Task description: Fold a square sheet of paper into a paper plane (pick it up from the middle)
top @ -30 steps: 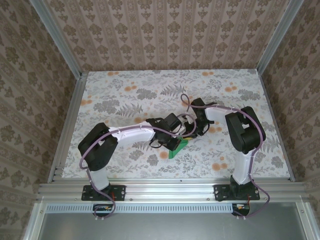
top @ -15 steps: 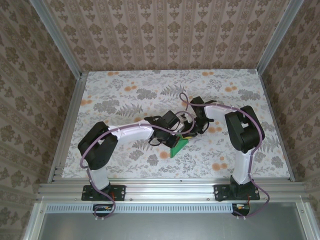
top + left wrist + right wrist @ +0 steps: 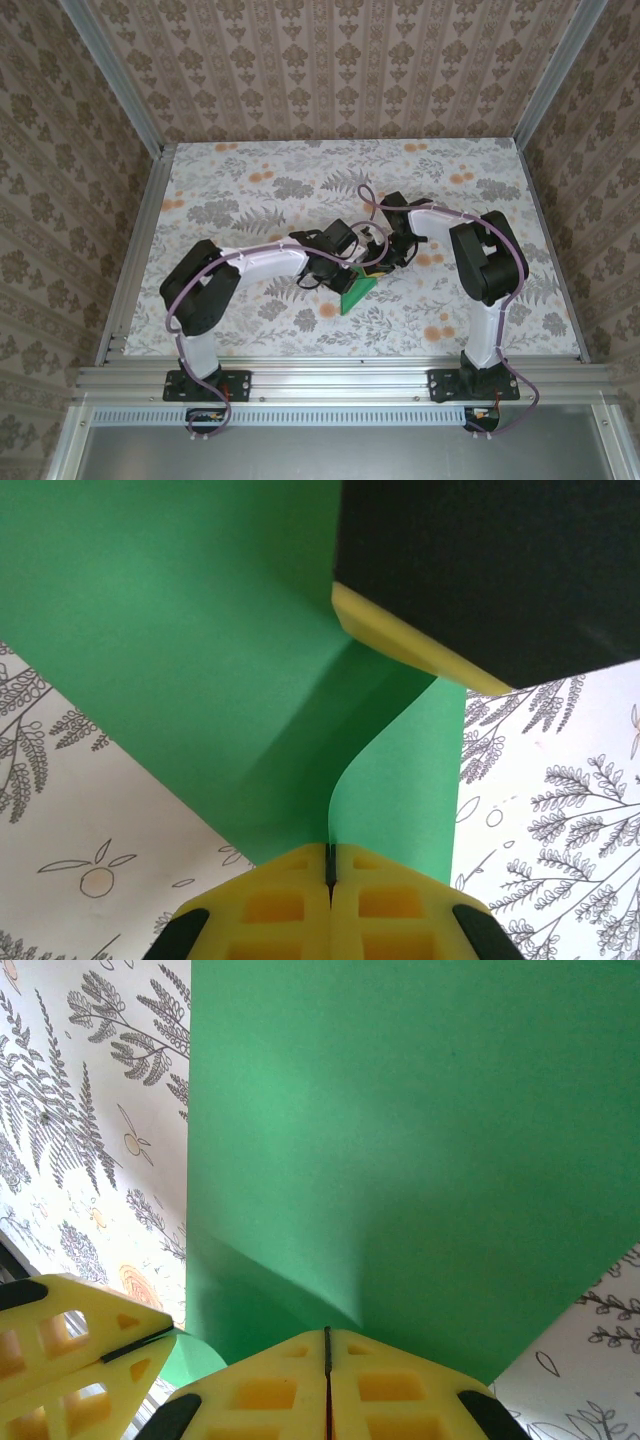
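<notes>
In the top view, the sheet of paper (image 3: 356, 296) is seen just toward 6 o'clock of the centre of the floral table (image 3: 250, 180), between the two wrists. It is seen as a small creased green wedge rather than a flat square. Its long axis is laid from about 8 o'clock to 2 o'clock, and the visible part narrows toward the 8 o'clock end. The edge toward 12 o'clock is hidden under the grippers, so the true outline cannot be told. Whether the 8 o'clock corner rests on the table cannot be told either.

The paper is approached from 9 o'clock by the left gripper (image 3: 350, 278) and from 2 o'clock by the right gripper (image 3: 384, 268). The two are set just beside each other.

In the left wrist view, the jaws of the left gripper (image 3: 328, 858) are pressed together on an edge of the paper (image 3: 200, 630) at 6 o'clock. From that pinch a curved fold is carried upward, and the green surface is spread toward 10 and 12 o'clock. The right gripper (image 3: 400, 645) is seen at 1 o'clock, with its yellow finger against the paper.

In the right wrist view, the right gripper (image 3: 327, 1338) is likewise closed on the paper (image 3: 400, 1110), nipped at 6 o'clock. The sheet is fanned out toward 12 o'clock, with one straight edge running up the 9 o'clock side. The left gripper (image 3: 135, 1338) is seen at 8 o'clock with its fingers together.
</notes>
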You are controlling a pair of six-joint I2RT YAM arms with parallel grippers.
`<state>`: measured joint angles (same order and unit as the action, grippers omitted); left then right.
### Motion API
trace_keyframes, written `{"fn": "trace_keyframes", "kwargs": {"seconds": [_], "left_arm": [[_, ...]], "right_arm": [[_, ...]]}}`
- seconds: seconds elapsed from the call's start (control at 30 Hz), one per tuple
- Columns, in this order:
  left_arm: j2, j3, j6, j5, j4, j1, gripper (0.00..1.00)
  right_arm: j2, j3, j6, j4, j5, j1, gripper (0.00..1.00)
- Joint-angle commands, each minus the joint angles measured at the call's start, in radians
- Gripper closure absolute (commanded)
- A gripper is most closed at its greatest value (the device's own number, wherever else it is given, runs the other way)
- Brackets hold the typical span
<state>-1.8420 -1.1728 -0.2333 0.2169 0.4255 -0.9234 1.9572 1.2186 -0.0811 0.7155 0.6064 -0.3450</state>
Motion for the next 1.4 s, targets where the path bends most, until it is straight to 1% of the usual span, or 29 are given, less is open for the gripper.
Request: {"fn": "trace_keyframes", "kwargs": {"seconds": [0.0,0.1,0.17,0.37,0.47,0.53,0.57,0.6,0.67,0.77,0.9,0.97,1.07,1.13,1.27,1.37], "left_arm": [[-0.027,-0.037,0.04,0.014,0.002,0.009,1.0],[-0.039,-0.048,0.047,0.017,-0.001,0.009,1.0],[-0.04,-0.048,0.051,-0.001,0.002,0.012,1.0],[-0.049,-0.043,0.049,0.018,0.002,0.017,1.0],[-0.049,-0.021,0.036,0.021,-0.012,0.018,1.0],[-0.049,-0.01,0.031,0.025,-0.022,0.015,1.0],[-0.049,-0.005,0.028,0.02,-0.022,0.017,1.0],[-0.048,-0.002,0.027,0.017,-0.023,0.016,1.0],[-0.048,0.0,0.028,0.009,-0.024,0.017,1.0],[-0.052,-0.008,0.03,0.009,-0.019,0.017,1.0],[-0.044,0.002,0.018,-0.003,-0.017,0.017,1.0],[-0.038,0.002,0.017,-0.004,-0.016,0.018,1.0],[-0.033,0.001,0.014,-0.013,-0.014,0.018,1.0],[-0.038,0.002,0.013,-0.009,-0.018,0.018,1.0],[-0.042,0.013,0.006,-0.008,-0.027,0.019,1.0],[-0.048,0.015,0.005,0.003,-0.026,0.018,1.0]], "right_arm": [[0.016,0.024,0.019,0.038,0.01,-0.004,0.91],[0.019,0.025,0.021,0.04,0.008,-0.003,0.91],[0.022,0.024,0.021,0.039,0.007,-0.004,0.91],[0.016,0.028,0.014,0.032,0.008,-0.004,0.9],[-0.012,0.023,-0.015,0.003,0.01,0.007,0.87],[-0.046,0.013,-0.055,-0.029,0.007,0.017,0.85],[-0.069,0.005,-0.082,-0.051,0.002,0.026,0.81],[-0.089,-0.005,-0.109,-0.071,-0.002,0.036,0.8],[-0.142,-0.035,-0.166,-0.119,-0.002,0.061,0.8],[-0.241,-0.11,-0.259,-0.22,-0.011,0.108,0.76],[-0.356,-0.216,-0.368,-0.285,-0.047,0.157,0.75],[-0.409,-0.277,-0.411,-0.335,-0.039,0.157,0.76],[-0.449,-0.353,-0.458,-0.397,0.047,0.156,0.8],[-0.475,-0.4,-0.497,-0.445,0.08,0.144,0.84],[-0.516,-0.51,-0.604,-0.568,0.084,0.082,0.89],[-0.509,-0.584,-0.708,-0.708,0.074,0.018,0.91]]}}
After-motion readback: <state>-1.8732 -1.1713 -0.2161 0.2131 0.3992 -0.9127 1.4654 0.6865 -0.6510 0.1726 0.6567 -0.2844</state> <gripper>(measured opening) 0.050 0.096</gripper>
